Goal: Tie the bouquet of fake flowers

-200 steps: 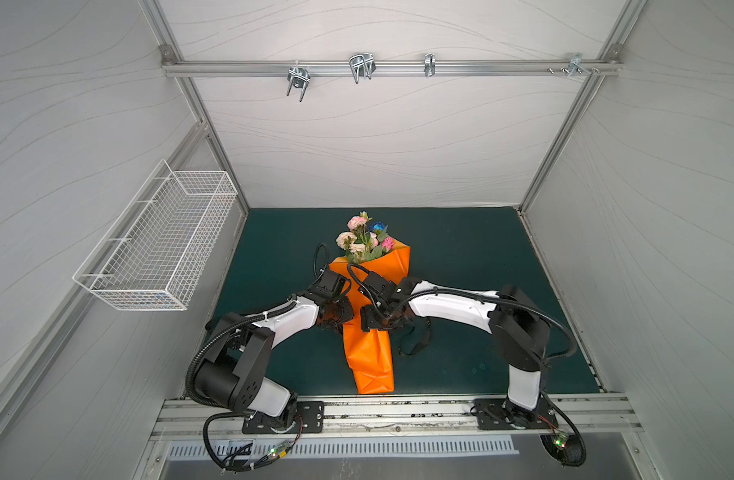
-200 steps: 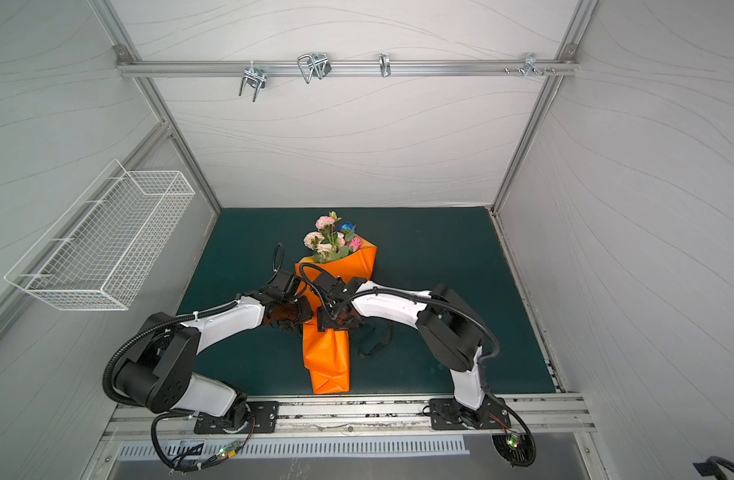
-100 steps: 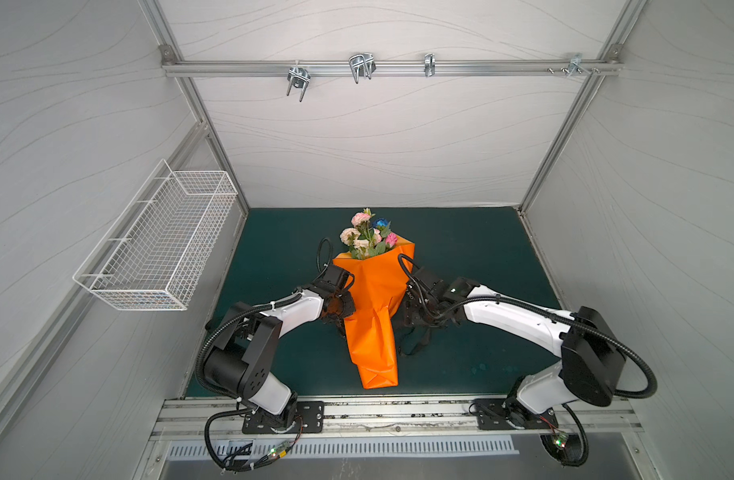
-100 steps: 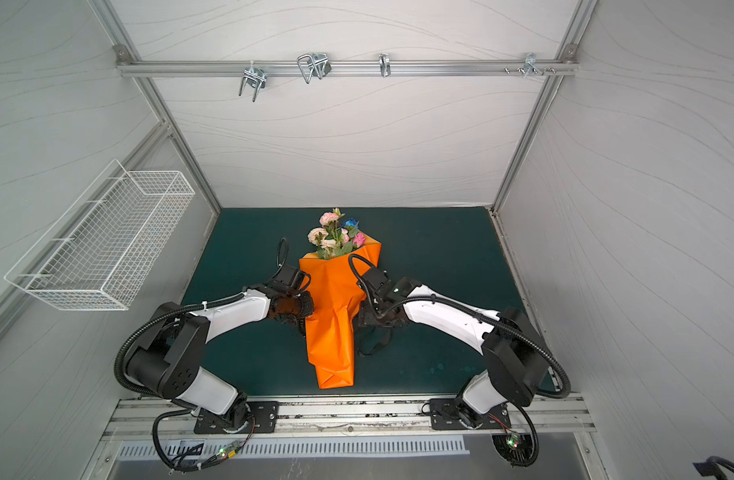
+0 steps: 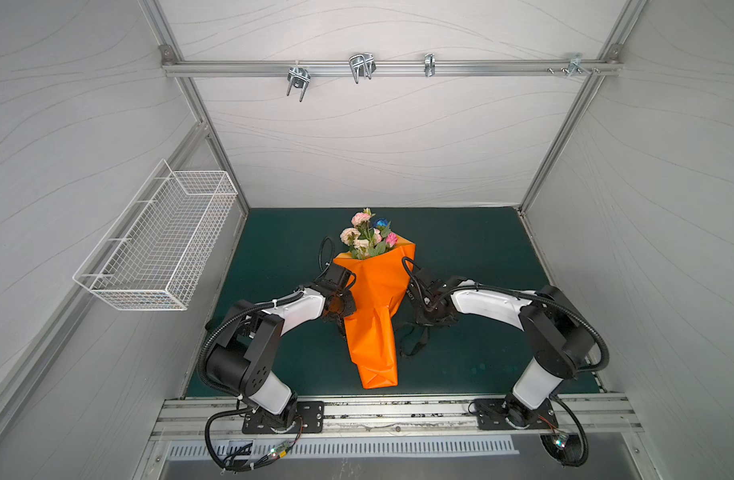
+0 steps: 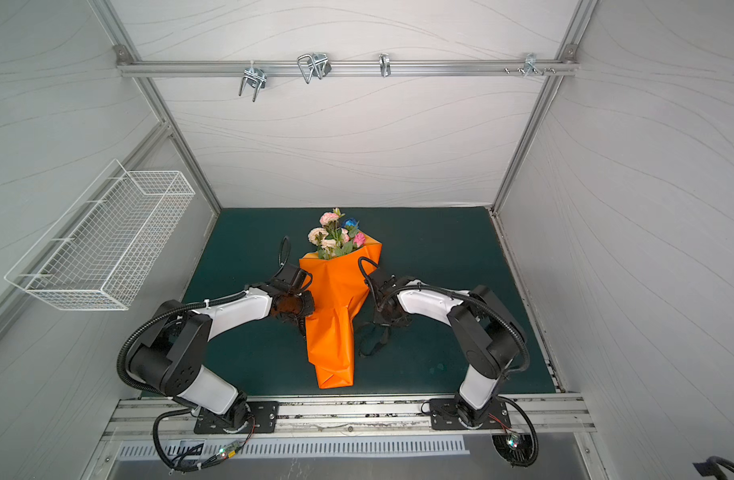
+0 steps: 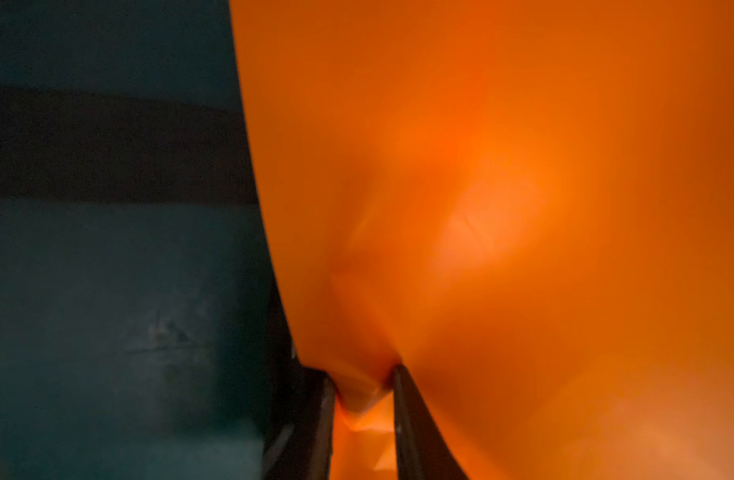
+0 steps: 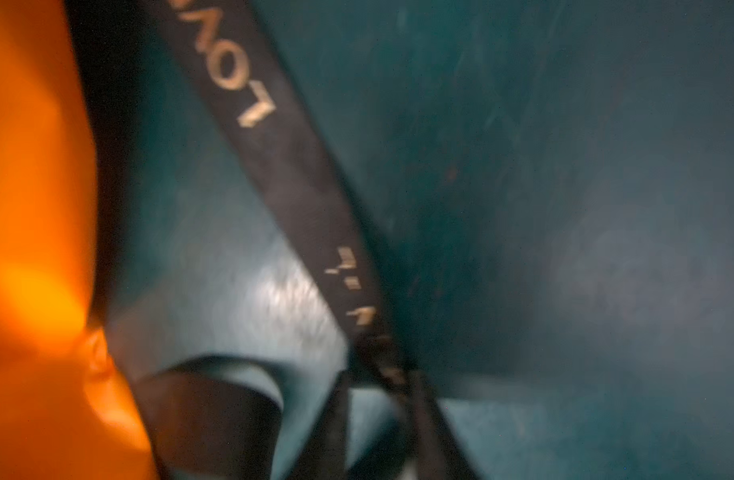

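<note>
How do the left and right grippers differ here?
The left gripper pinches a fold of the orange paper; the right gripper is shut on the black ribbon. In both top views the left gripper touches the paper's left edge, while the right gripper is just off its right edge. Both sit low beside the paper's middle.
</note>
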{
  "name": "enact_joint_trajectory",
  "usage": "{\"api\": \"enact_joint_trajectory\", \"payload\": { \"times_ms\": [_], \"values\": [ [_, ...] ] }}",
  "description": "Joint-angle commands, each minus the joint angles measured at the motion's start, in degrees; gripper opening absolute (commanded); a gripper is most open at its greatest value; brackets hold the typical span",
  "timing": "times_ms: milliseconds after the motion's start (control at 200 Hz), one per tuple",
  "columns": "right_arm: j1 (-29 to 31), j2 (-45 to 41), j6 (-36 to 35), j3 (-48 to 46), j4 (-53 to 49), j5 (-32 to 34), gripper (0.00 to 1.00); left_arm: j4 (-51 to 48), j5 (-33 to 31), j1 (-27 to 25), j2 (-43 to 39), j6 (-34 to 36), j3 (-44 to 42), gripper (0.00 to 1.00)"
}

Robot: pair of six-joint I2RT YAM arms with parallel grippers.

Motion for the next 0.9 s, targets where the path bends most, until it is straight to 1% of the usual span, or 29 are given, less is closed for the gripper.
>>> {"api": "enact_joint_trajectory", "payload": {
  "times_ms": [0,40,75,135,295,405,555,720,785,845,895],
  "values": [
    [-4.7,2.4,-3.8,2.4,-0.1,2.9,0.00,-3.1,-1.2,0.1,3.8,1.9,0.1,0.26],
    [-7.4,2.3,-5.5,3.6,-0.1,3.2,0.00,-3.0,-0.7,0.1,4.2,2.4,0.4,0.26],
    [-10.0,2.4,-7.2,4.6,0.4,3.0,0.00,-3.0,-0.4,0.1,4.5,2.6,0.7,0.22],
    [-14.7,2.3,-9.9,6.3,2.5,1.6,0.00,-3.0,0.1,0.1,5.0,3.1,1.0,0.22],
    [-27.2,3.4,-14.4,12.2,6.4,-5.9,0.00,-3.6,0.4,0.0,5.4,3.5,1.5,0.21],
    [-33.1,4.3,-16.0,17.3,7.7,-9.0,0.00,-4.4,-0.1,-0.2,5.1,3.7,1.8,0.21],
    [-38.8,6.0,-17.8,23.9,8.3,-11.2,0.00,-6.7,-2.3,-0.5,3.8,3.4,2.5,0.21],
    [-43.8,7.6,-17.1,27.7,8.8,-14.4,0.00,-9.1,-4.5,-1.1,1.7,3.4,3.6,0.23],
    [-44.6,7.5,-16.9,27.8,8.5,-14.9,0.00,-10.1,-5.5,-1.7,1.3,3.1,4.0,0.27],
    [-44.6,6.4,-17.1,26.3,9.2,-15.6,0.00,-11.0,-7.0,-2.2,1.2,2.6,4.5,0.32],
    [-44.4,5.4,-17.1,24.3,10.1,-16.1,0.00,-12.1,-8.2,-2.6,1.2,2.0,4.9,0.43]
  ]
}}
